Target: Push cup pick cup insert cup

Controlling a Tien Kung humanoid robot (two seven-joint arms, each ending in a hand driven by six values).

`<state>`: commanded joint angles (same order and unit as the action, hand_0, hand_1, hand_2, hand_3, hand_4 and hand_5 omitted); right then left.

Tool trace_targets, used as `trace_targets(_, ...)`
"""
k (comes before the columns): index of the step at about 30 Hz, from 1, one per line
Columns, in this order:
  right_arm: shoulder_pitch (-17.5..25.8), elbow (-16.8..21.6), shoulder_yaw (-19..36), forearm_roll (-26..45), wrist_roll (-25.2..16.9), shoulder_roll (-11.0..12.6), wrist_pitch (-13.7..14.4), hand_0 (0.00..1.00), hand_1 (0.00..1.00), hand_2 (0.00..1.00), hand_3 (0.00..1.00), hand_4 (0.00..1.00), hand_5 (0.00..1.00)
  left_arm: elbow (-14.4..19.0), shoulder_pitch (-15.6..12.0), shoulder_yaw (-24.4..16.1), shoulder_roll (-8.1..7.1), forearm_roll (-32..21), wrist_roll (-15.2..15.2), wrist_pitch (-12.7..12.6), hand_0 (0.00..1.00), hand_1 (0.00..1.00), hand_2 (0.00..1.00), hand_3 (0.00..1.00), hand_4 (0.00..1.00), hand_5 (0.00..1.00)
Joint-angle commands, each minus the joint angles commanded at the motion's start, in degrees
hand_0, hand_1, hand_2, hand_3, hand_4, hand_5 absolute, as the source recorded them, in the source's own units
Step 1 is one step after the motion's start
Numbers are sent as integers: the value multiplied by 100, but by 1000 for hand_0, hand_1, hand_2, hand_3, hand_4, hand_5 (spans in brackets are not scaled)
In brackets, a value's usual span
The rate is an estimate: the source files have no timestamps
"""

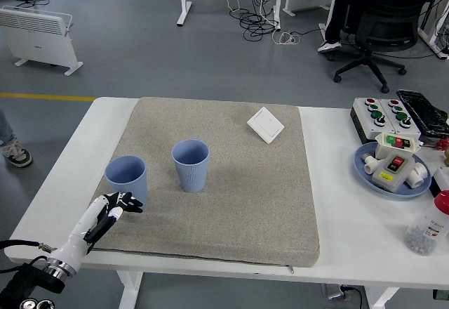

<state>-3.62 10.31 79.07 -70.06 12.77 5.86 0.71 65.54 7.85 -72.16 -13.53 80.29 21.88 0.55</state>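
My left robot hand [114, 205] comes in low from the near left corner, fingers loosely spread and gripping nothing, fingertips right at the base of the near blue cup [127, 180], can't tell if touching. That cup stands upright at the left edge of the grey mat [238, 204] on the white bench [365, 232]; the second blue cup [191, 165] stands upright just right and slightly farther, apart from it. Farther back a white switch plate [266, 124] lies on the mat

light: bright, even (indoor) | shadows: soft, faint | focus: sharp | glare: none
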Motion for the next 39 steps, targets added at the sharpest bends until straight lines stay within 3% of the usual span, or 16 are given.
trace_targets(11, -51, 0, -15, 22, -12, 3, -8, 694, 600, 626, 544, 107, 432, -275, 284, 156, -74, -75, 29, 25, 680, 609, 524, 495, 607, 998)
trace_targets(30, -48, 0, -84, 45, -17, -12, -39, 694, 600, 626, 544, 108, 433, -1059, 935, 343, 24, -199, 206, -8, 685, 611, 523, 487, 594, 998)
trace_targets(39, -61, 0, -112, 42, -22, -18, -48, 694, 600, 625, 544, 108, 431, -1458, 1290, 435, 150, -264, 275, -26, 685, 611, 524, 486, 594, 998)
